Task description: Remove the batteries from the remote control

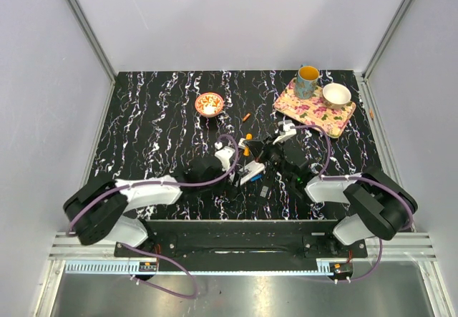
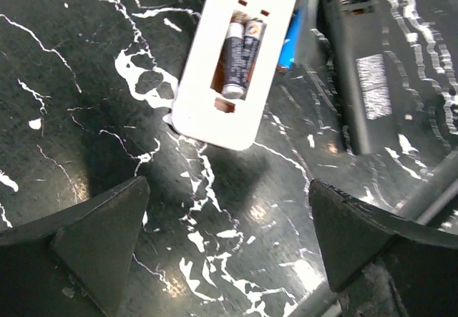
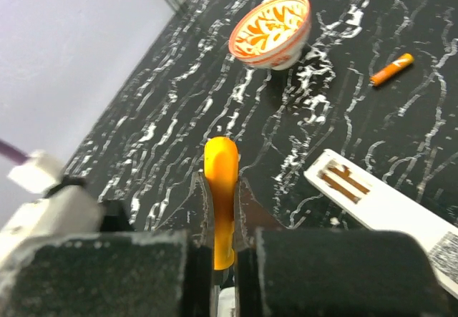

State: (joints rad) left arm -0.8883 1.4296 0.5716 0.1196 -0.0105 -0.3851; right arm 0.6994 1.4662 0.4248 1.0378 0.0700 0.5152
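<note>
While the left pincer (image 2: 225,213) gapes empty, the right pincer (image 3: 223,220) clamps an orange screwdriver (image 3: 220,177).

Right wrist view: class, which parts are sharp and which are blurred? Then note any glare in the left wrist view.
Right wrist: the right tool and its gripped orange screwdriver are soft, the bowl and loose battery sharper. Left wrist: the white remote glares bright; the glossy table shows sheen.

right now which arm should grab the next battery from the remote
Left: the left gripper is open just short of the remote holding two batteries, while the right gripper is shut on an orange screwdriver.
</note>
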